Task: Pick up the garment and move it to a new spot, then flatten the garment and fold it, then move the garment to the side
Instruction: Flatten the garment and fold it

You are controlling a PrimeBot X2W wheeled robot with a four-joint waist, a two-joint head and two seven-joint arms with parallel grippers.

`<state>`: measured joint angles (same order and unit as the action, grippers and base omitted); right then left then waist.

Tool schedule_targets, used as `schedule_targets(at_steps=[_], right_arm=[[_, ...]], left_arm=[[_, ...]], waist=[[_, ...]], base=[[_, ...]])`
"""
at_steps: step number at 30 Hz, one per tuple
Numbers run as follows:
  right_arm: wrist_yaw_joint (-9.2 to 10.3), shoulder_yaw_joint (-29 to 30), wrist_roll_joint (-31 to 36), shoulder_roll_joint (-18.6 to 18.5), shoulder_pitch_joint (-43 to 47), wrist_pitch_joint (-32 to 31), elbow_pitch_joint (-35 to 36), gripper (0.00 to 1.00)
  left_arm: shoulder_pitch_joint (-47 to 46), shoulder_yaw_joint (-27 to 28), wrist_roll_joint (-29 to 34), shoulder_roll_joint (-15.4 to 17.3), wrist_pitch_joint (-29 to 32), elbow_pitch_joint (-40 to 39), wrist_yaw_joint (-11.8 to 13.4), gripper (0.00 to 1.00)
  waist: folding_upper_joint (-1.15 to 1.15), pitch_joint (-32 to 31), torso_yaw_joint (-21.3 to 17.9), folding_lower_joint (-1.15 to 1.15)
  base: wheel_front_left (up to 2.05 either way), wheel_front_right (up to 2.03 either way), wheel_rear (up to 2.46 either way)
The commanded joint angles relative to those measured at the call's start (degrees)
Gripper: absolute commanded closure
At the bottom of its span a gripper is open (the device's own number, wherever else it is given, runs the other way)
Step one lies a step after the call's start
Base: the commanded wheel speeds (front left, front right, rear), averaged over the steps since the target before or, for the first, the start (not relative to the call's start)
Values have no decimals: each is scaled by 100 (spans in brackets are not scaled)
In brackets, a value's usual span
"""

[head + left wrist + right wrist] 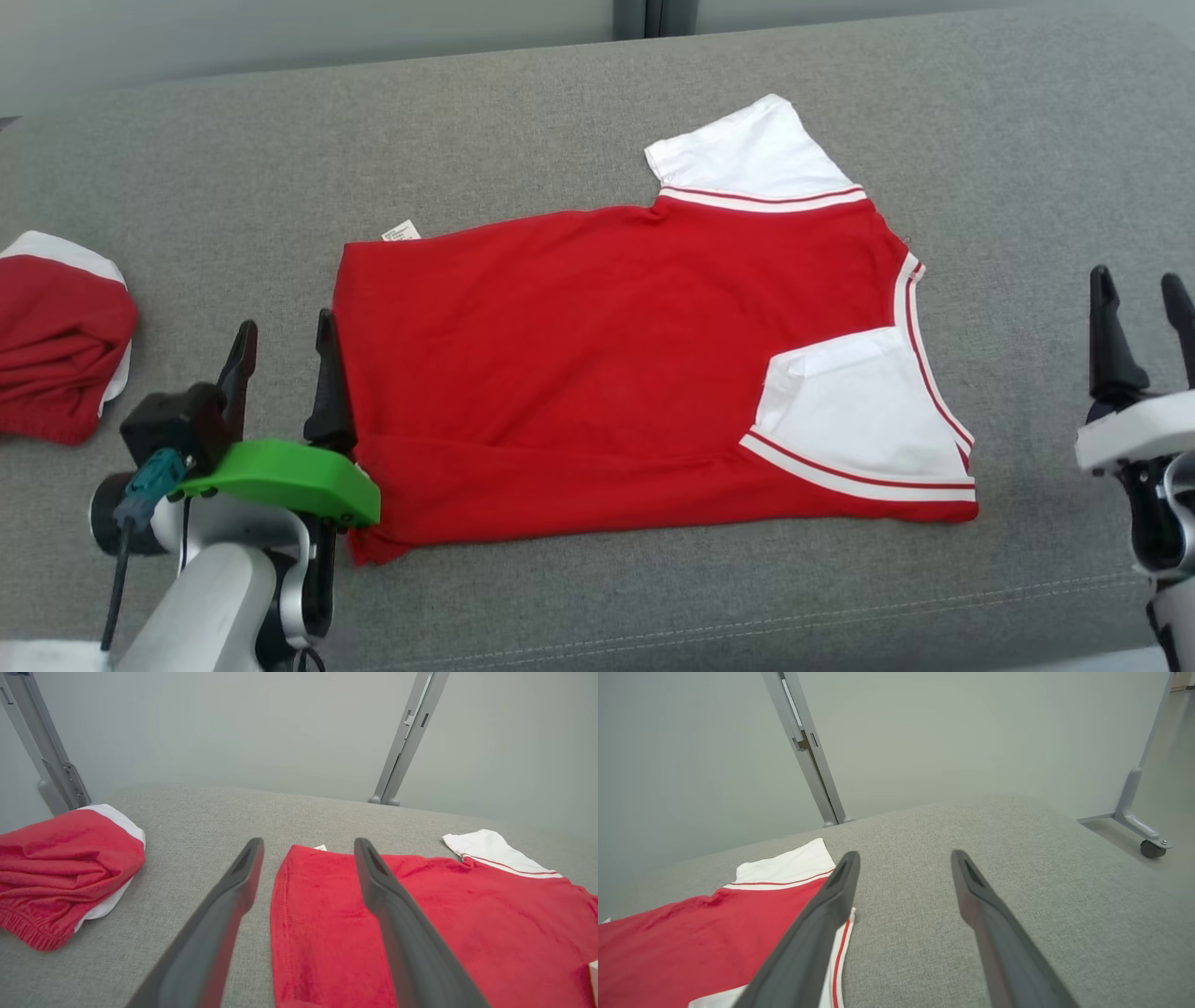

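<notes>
Left gripper (286, 322) released, garment (607, 364) hem between fingers; right gripper (1137, 275) released, garment to their left. Left wrist: red bundle (60, 877) far left.

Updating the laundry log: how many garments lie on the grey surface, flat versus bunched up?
Flat garments: 1, the red shirt
Bunched garments: 1, the red bundle
Total: 2
</notes>
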<state>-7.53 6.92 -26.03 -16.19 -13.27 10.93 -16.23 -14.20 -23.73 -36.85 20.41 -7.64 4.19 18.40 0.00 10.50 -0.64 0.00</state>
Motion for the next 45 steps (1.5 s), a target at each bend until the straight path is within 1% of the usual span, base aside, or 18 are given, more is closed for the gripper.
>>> schedule_targets(at_steps=[1, 8, 15, 18, 21, 22, 25, 30, 31, 33, 43, 44, 45], right_arm=[[8, -16, -24, -108, -184, -45, -95, 0], [7, -363, -179, -576, -1340, -223, -841, 0], [8, -1128, -423, -966, -2589, -480, -1488, 0], [8, -1457, -518, -1154, -3139, -656, -1757, 0], [8, -1831, -623, -1291, -3644, -831, -2005, 0], [8, -2062, -696, -1400, -3964, -937, -2156, 0], [8, -2513, -813, -1535, -4510, -1165, -2480, 0], [8, -2998, -1019, -1640, -5076, -1411, -2859, 0], [8, -2998, -1019, -1640, -5076, -1411, -2859, 0], [8, -3246, -1112, -1637, -5313, -1500, -3065, 0], [8, -3679, -1442, -1581, -5710, -1559, -3744, 0], [8, -3716, -1508, -1552, -5712, -1595, -3805, 0], [8, -3766, -1533, -1541, -5723, -1593, -3841, 0]], left_arm=[[-204, 3, 50, -26, -34, 67, -36, 0], [-1067, -156, 46, -187, 64, 593, -365, 0], [-1903, -467, -73, -421, 518, 1226, -853, 0], [-2277, -597, -146, -585, 751, 1510, -1056, 0], [-2636, -691, -187, -728, 940, 1843, -1201, 0], [-2876, -739, -222, -835, 1053, 2046, -1286, 0], [-3295, -760, -323, -1013, 1193, 2458, -1430, 0], [-3684, -812, -430, -1235, 1309, 2901, -1595, 0], [-3684, -812, -430, -1235, 1309, 2901, -1595, 0], [-3849, -852, -445, -1302, 1338, 3142, -1667, 0], [-4075, -919, -595, -1510, 1371, 3711, -1875, 0], [-4083, -942, -626, -1530, 1398, 3758, -1927, 9], [-4085, -953, -668, -1554, 1428, 3807, -1971, 27]], waist=[[0, 106, 2, 0], [0, 535, 218, 0], [0, 1089, 561, 0], [0, 1356, 752, 0], [0, 1580, 916, 0], [0, 1724, 1025, 0], [0, 1965, 1239, 0], [0, 2205, 1442, 0], [0, 2205, 1442, 0], [0, 2299, 1520, 0], [0, 2373, 1650, 0], [0, 2359, 1657, 0], [0, 2350, 1657, 0]], base=[[0, 0, 0], [0, 0, 0], [0, 0, 0], [0, 0, 0], [0, 0, 0], [0, 0, 0], [0, 0, 0], [0, 0, 0], [0, 0, 0], [0, 0, 0], [0, 0, 0], [0, 0, 0], [0, 0, 0]])
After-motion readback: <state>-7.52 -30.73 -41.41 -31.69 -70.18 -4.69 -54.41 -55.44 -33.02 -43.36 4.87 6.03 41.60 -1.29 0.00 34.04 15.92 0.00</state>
